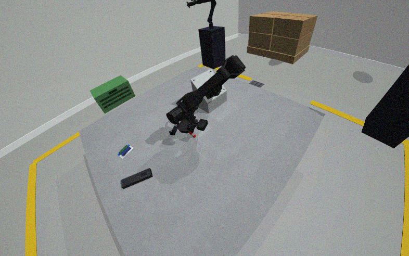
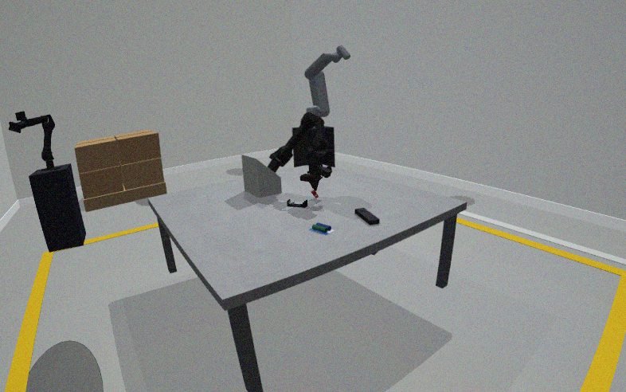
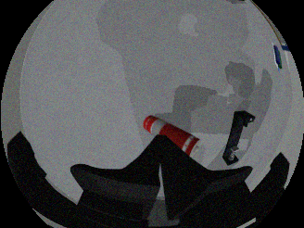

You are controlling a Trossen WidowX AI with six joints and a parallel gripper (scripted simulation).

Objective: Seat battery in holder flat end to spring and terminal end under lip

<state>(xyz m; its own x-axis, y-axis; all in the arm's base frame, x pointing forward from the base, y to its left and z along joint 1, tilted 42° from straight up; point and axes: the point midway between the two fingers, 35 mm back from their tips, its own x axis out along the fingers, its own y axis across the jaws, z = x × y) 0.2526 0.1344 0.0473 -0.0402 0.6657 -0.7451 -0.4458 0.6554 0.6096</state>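
Note:
The battery [image 1: 192,134] [image 2: 314,194] [image 3: 171,133], red with pale bands, leans over at a slant beneath the fingertips. It is outside the holder. My gripper [image 2: 315,186] [image 3: 160,139] is shut with nothing between its fingers. Its tips overlap the battery's side in the wrist view; whether they touch cannot be told. The holder [image 1: 173,130] [image 2: 296,205] [image 3: 234,138] is a small black cradle with raised ends, standing on the table a short way from the battery, at the right in the wrist view. Its spring and lip are too small to tell apart.
A dark remote-like block [image 1: 136,178] [image 2: 367,216] lies on the table. A green and a blue cylinder [image 1: 124,150] [image 2: 321,227] lie side by side on a small card. A grey angled block [image 1: 213,102] [image 2: 260,178] stands by the arm.

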